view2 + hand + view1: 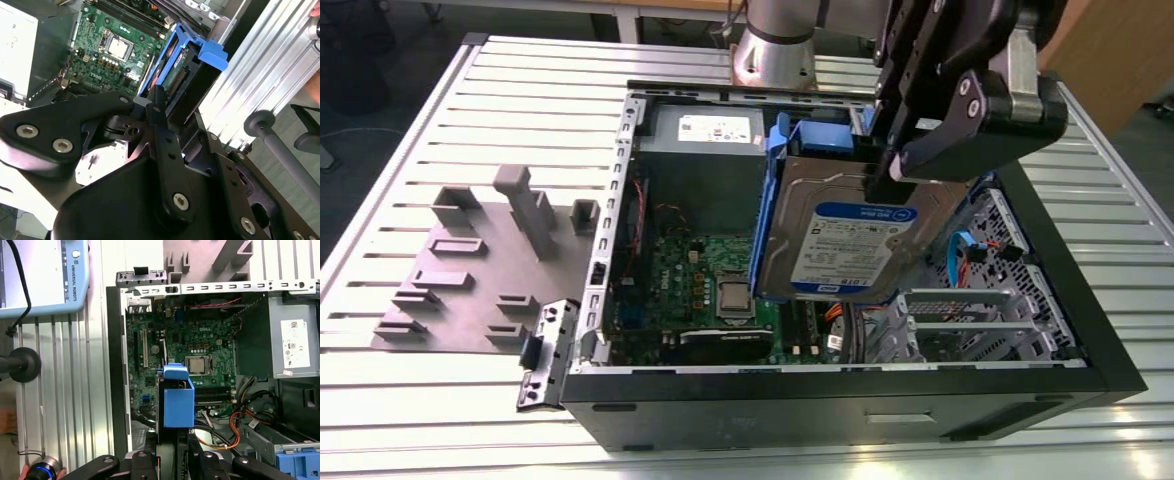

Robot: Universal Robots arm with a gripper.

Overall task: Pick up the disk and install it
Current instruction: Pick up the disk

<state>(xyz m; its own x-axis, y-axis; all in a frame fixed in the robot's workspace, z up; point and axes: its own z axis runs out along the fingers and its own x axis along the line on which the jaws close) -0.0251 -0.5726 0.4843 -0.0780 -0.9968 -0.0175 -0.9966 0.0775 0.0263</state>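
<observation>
Ribbed silver aluminium slatted tabletop [480,100] runs under everything, slats going across in the exterior view; same slats in both wrist views [270,65] [65,390]. Strong glare on the slats at the near corner on the exterior view's right. Dark grey floor [354,200] past the tabletop edge on the exterior view's left, grey-green floor in the second wrist view [287,200]. Brown wooden panel [1107,60] stands behind, exterior view's right.
</observation>
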